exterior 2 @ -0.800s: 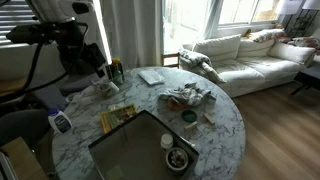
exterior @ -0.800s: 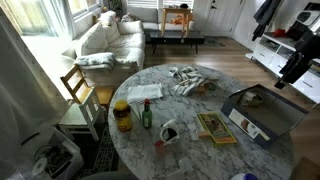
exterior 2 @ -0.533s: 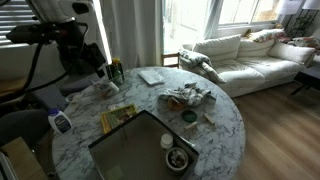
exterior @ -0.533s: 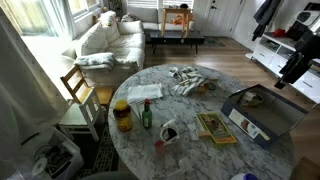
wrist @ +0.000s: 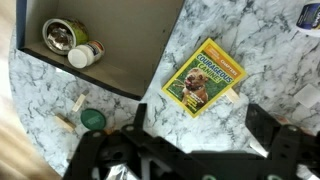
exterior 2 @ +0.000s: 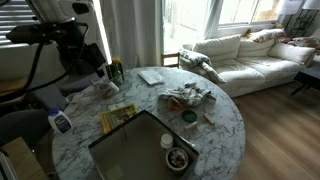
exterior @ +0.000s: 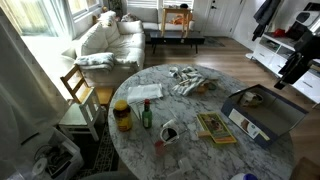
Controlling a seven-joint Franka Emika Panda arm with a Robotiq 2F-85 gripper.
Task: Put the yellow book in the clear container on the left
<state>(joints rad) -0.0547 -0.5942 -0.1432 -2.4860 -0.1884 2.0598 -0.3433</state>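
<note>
Item: yellow book (wrist: pixel 205 78), lying flat at twelve o'clock from the gripper (wrist: pixel 190 160), whose jaws are spread and empty; to be approached squarely and pinched across its narrower width.

Bright window daylight, blown-out glare, soft low-resolution frames, blurred wrist foreground

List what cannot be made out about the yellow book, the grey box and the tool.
- Yellow book: cover lettering too small in both exterior views.
- Grey box: partly cut off by the top edge of the wrist view.
- Tool: dark and blurred, cut off by the bottom edge of the wrist view.
</note>
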